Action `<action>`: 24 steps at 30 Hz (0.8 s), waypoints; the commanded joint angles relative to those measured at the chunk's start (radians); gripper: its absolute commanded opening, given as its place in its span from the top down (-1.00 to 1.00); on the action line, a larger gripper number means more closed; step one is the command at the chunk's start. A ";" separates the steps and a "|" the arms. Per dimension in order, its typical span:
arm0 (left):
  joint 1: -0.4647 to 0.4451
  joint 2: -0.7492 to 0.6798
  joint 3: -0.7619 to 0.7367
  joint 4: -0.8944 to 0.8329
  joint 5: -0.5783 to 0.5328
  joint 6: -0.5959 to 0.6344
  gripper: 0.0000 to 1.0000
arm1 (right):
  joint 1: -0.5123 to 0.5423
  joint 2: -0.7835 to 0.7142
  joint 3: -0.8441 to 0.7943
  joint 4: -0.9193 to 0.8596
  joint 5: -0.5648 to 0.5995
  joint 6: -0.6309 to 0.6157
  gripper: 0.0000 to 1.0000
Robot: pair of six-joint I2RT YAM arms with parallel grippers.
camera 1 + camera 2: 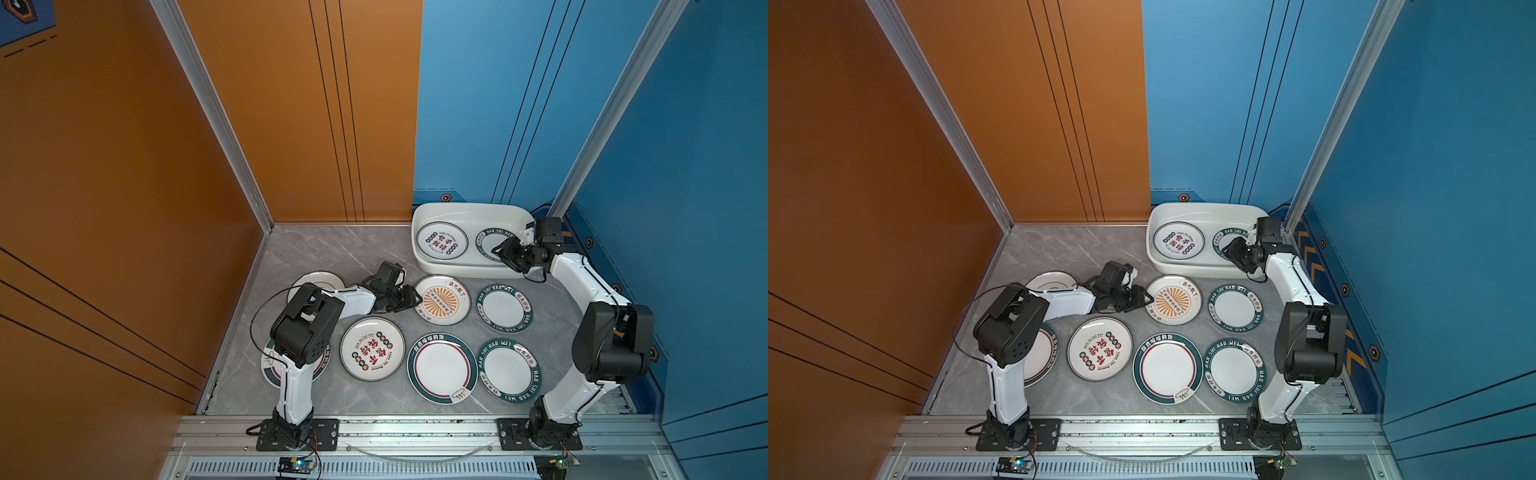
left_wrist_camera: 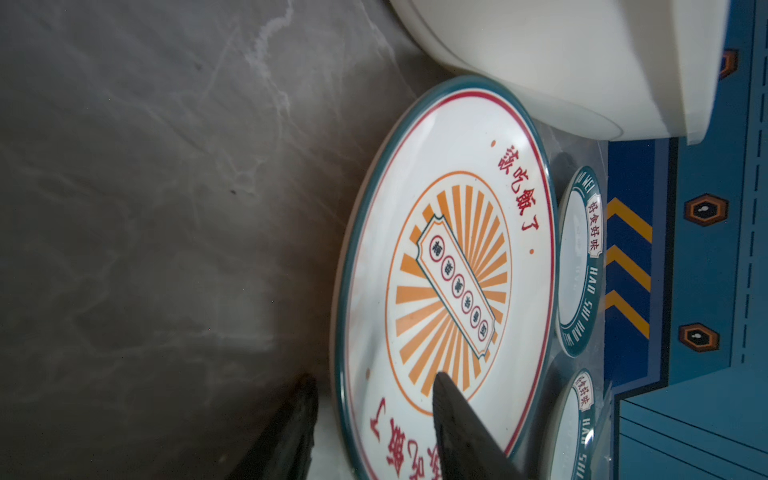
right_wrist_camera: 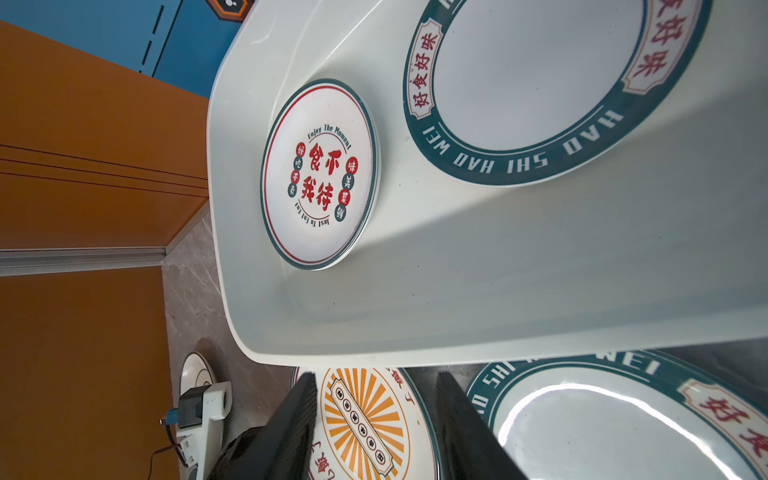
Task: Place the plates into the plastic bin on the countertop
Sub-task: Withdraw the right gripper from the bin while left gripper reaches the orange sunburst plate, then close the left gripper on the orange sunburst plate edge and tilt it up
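Plates (image 1: 372,349): two lie in the bin (image 1: 469,212) at the table's (image 1: 316,253) one o'clock, seven on the table. Your left end effector (image 1: 417,300) straddles the sunburst plate's (image 1: 446,301) nine-o'clock rim, jaws apart. Your right end effector (image 1: 497,249) hovers open over the bin's green-rimmed plate (image 1: 481,243).

Both top views hang high over the aluminium front rail (image 1: 415,428) and look steeply down from far off. They share nearly the whole grey marble-patterned counter (image 1: 316,249) and the glossy white rectangular plastic bin (image 1: 469,210). The left wrist camera rides close behind the left hand (image 2: 374,378), low over the counter and rolled sideways, facing the round white plate with an orange sunburst (image 2: 449,249) at its fingertips. The right wrist camera, behind the right hand (image 3: 376,376), looks into the bin just ahead; that plate shows between this hand's fingers too.
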 commanded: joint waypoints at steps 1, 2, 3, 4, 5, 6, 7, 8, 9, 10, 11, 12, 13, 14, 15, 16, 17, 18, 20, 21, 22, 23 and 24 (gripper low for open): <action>-0.009 0.064 0.007 -0.035 -0.016 0.004 0.12 | -0.004 -0.026 -0.014 0.018 -0.007 -0.019 0.02; -0.009 0.071 0.007 -0.033 -0.016 0.001 0.15 | -0.004 -0.027 -0.014 0.018 -0.007 -0.019 0.02; -0.008 0.076 0.006 -0.031 -0.018 0.000 0.17 | -0.005 -0.027 -0.016 0.018 -0.007 -0.020 0.02; -0.009 0.079 0.006 -0.030 -0.017 0.000 0.19 | -0.007 -0.028 -0.018 0.016 -0.008 -0.020 0.02; -0.009 0.084 0.008 -0.030 -0.019 0.000 0.22 | -0.008 -0.028 -0.020 0.016 -0.009 -0.022 0.02; -0.009 0.088 0.007 -0.030 -0.020 0.001 0.24 | -0.009 -0.029 -0.021 0.015 -0.011 -0.022 0.02; -0.008 0.091 0.007 -0.030 -0.020 0.003 0.26 | -0.010 -0.031 -0.024 0.016 -0.011 -0.023 0.02; -0.007 0.094 0.006 -0.031 -0.022 0.004 0.28 | -0.011 -0.033 -0.026 0.014 -0.011 -0.023 0.02; -0.007 0.096 0.005 -0.033 -0.024 0.004 0.30 | -0.011 -0.035 -0.028 0.015 -0.011 -0.024 0.02; -0.006 0.098 0.004 -0.035 -0.025 0.004 0.32 | -0.012 -0.036 -0.031 0.016 -0.011 -0.024 0.02; -0.004 0.099 0.004 -0.035 -0.025 0.005 0.35 | -0.013 -0.036 -0.032 0.016 -0.011 -0.025 0.02; -0.003 0.102 0.004 -0.038 -0.026 0.005 0.39 | -0.013 -0.038 -0.035 0.016 -0.011 -0.025 0.02; -0.001 0.103 0.002 -0.039 -0.025 0.006 0.42 | -0.013 -0.040 -0.036 0.016 -0.013 -0.025 0.02; -0.001 0.105 0.002 -0.039 -0.025 0.007 0.44 | -0.013 -0.040 -0.036 0.016 -0.014 -0.025 0.02; 0.000 0.106 0.001 -0.042 -0.027 0.007 0.46 | -0.013 -0.040 -0.037 0.016 -0.014 -0.024 0.02; 0.000 0.108 0.001 -0.044 -0.027 0.010 0.48 | -0.013 -0.040 -0.037 0.016 -0.015 -0.023 0.02; 0.002 0.110 0.003 -0.047 -0.028 0.013 0.51 | -0.013 -0.039 -0.036 0.016 -0.016 -0.023 0.02; 0.004 0.112 0.004 -0.051 -0.027 0.015 0.52 | -0.013 -0.040 -0.035 0.016 -0.016 -0.023 0.01; 0.005 0.117 0.004 -0.050 -0.026 0.017 0.58 | -0.013 -0.038 -0.038 0.016 -0.017 -0.023 0.02; 0.005 0.119 0.004 -0.050 -0.023 0.017 0.60 | -0.013 -0.039 -0.038 0.016 -0.017 -0.024 0.01; 0.005 0.121 0.005 -0.050 -0.023 0.018 0.63 | -0.013 -0.039 -0.039 0.016 -0.017 -0.024 0.01; 0.006 0.121 0.005 -0.052 -0.022 0.018 0.66 | -0.013 -0.039 -0.039 0.018 -0.017 -0.025 0.01; 0.006 0.121 0.003 -0.052 -0.022 0.018 0.68 | -0.013 -0.037 -0.040 0.018 -0.017 -0.025 0.01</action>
